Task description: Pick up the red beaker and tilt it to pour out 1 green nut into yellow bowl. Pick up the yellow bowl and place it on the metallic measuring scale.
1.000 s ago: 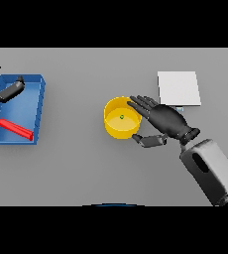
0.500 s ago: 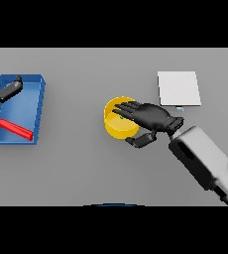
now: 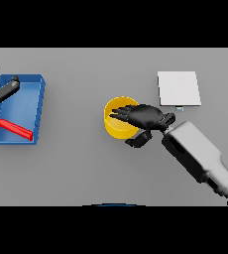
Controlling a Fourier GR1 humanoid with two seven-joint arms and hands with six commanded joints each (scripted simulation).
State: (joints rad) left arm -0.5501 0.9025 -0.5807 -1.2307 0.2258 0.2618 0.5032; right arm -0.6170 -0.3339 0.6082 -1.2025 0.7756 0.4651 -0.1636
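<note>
The yellow bowl (image 3: 115,124) stands mid-table. My right hand (image 3: 144,117) lies over its right half, open, with straight fingers reaching across the bowl's mouth and the thumb (image 3: 136,141) outside the near wall. The hand hides the inside of the bowl. Lying flat in the blue tray (image 3: 36,110) at the left is the red beaker (image 3: 15,129). Over the tray's far left corner my left hand (image 3: 3,91) rests open, apart from the beaker. The metallic measuring scale (image 3: 179,88), a pale square plate, sits at the back right, beyond my right wrist.
The right forearm (image 3: 198,156) runs from the lower right toward the bowl. Grey table surface lies between the tray and the bowl.
My right hand has slid left from beside the bowl to over its mouth. The bowl and beaker have not moved; my left hand has shifted slightly left.
</note>
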